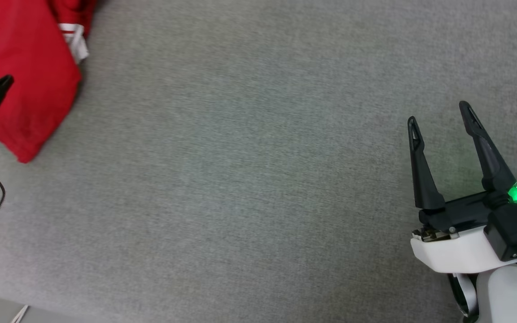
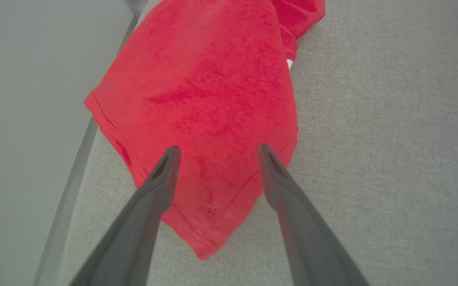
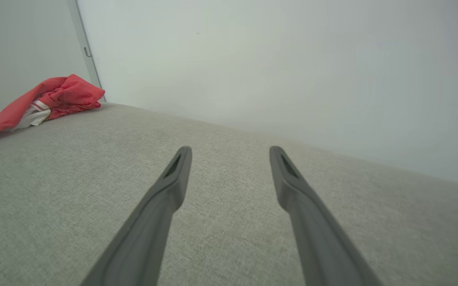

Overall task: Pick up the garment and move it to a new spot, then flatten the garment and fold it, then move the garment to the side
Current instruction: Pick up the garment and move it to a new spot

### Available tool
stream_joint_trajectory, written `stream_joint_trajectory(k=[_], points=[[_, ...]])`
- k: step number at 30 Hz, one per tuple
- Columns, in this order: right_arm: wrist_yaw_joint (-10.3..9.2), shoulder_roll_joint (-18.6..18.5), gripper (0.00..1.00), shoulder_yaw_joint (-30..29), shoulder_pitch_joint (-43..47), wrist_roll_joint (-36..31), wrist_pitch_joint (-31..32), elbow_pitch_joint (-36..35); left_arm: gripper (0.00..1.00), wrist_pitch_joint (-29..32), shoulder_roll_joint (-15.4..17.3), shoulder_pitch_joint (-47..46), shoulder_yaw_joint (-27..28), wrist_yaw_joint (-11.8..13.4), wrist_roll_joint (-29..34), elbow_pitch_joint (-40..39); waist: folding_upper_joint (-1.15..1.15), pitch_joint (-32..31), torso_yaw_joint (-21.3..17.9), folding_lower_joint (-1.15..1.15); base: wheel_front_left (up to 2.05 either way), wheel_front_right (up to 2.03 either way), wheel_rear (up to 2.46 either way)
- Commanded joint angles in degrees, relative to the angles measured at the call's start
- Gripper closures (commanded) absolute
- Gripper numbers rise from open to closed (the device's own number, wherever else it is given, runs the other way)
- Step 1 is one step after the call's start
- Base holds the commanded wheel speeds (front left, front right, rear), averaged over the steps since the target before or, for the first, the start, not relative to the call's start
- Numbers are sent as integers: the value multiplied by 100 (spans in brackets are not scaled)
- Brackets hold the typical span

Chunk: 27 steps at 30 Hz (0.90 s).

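Red garment [image 2: 213,99], crumpled, white striped trim, by left pincer [image 2: 217,149] (apart; right pincer [image 3: 231,149] apart too)

So the right gripper [image 3: 229,153] has its two dark fingers spread wide apart, and you can see the grey fabric surface [image 3: 94,178] in the gap between them. They're angled low across that surface, tips off the cloth as far as I can tell. Way over on the far left the garment [image 3: 60,97] sits in a bunched red heap, well apart from the fingers, with a white bit with striped trim [image 3: 34,115] poking out underneath. Behind it all is a pale wall [image 3: 292,71], plus a grey vertical strip [image 3: 84,43] right by the heap.
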Motion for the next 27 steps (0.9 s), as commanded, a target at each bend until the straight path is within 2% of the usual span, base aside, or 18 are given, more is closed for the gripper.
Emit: stream_joint_trajectory(k=[1, 6, 11, 15, 16, 17, 20, 24, 27], points=[[-1, -7, 0, -6, -69, -30, 20, -37, 0, 143, 90, -122, -8, 3, -158, 33, 0, 187, -179, -2, 0, 0, 0], [-2, -7, 0, -20, -83, -72, 32, -195, 0, 984, 333, -356, -183, 3, -911, 289, 0, 451, -344, -2, 0, 0, 0], [-1, -8, 0, -39, -115, -84, -9, -269, 0, 1237, 386, -419, -502, 2, -1000, 701, 0, 655, -474, -2, 0, 0, 0], [-2, -6, 0, -66, -130, -26, -51, -279, 0, 1313, 293, -456, -677, 1, -1165, 992, 0, 743, -521, -2, 0, 0, 0], [-1, -7, 0, -72, -135, -24, -55, -270, 4, 1379, 255, -442, -712, 2, -1248, 1061, 0, 758, -525, -2, 0, 0, 0], [-1, -7, 0, -75, -136, -30, -62, -256, 100, 1488, 206, -404, -785, 1, -1333, 1082, 0, 766, -528, -2, 0, 0, 0], [-2, -7, 0, -108, -136, -38, -79, -202, 100, 1602, 198, -306, -945, -2, -1540, 1015, 0, 765, -522, -2, 0, 0, 0], [-1, -8, 0, -107, -135, -14, -120, -85, 100, 1230, 233, -303, -984, -3, -1666, 1026, 0, 606, -507, -2, 0, 0, 0], [-2, -7, 0, -70, -162, 16, -126, 28, 100, 716, 402, -336, -965, -2, -1688, 914, 0, 369, -521, -2, 0, 0, 0]])
